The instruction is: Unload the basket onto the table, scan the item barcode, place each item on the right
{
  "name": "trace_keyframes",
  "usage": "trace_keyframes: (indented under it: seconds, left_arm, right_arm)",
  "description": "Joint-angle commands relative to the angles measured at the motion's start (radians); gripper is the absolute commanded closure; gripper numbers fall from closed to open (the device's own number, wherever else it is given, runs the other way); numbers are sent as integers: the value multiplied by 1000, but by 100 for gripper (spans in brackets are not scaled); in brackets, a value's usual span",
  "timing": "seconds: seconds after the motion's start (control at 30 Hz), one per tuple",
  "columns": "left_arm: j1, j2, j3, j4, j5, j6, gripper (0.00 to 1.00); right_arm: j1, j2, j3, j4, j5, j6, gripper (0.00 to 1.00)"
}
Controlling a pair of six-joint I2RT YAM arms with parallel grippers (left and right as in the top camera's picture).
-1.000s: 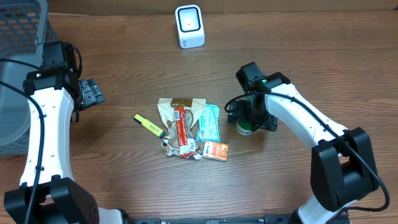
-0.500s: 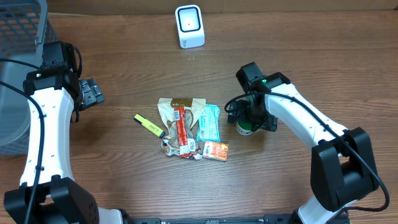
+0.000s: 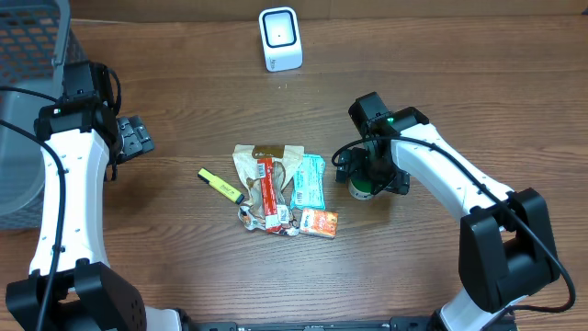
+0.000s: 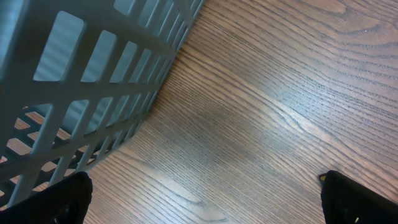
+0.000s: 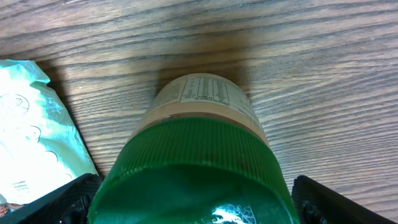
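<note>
- Right claw: jaws stand wide, one fingertip at the lower left corner of the wrist view and the other at the lower right. They straddle the green lid of a jar. Whether either fingertip touches the lid cannot be told.
- Right arm: runs from the lower right of the overhead frame up and left, wrist bent down over the jar, right of centre.
- Jar: upright on the wooden table, printed label facing the top of the wrist view, just beside a pale teal packet.
- Left claw: jaws wide, nothing between them, bare wood beneath.
- Left arm: rises along the left edge of the overhead frame, with the claw pointing right, near a grey mesh basket in the upper left corner.
- Scanner: white, at top centre, well apart from both claws.
- Centre pile: brown and red wrapper, teal packet, small orange box. A yellow marker lies just left of the pile.
</note>
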Motion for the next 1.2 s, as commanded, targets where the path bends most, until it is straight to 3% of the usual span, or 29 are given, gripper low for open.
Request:
trace_keyframes:
  seconds: [0.0, 0.6, 0.83, 1.17]
  left_arm:
    - [3, -15, 16, 0, -3, 18, 0]
    - [3, -15, 16, 0, -3, 18, 0]
    - [3, -15, 16, 0, -2, 18, 0]
    - [3, -15, 16, 0, -2, 18, 0]
  right_arm:
    - [3, -1, -7, 1, 3, 3, 0]
    - [3, -1, -7, 36, 87, -1, 4]
    - [3, -1, -7, 78, 70, -80, 4]
    - [3, 0, -8, 64, 71, -48, 14]
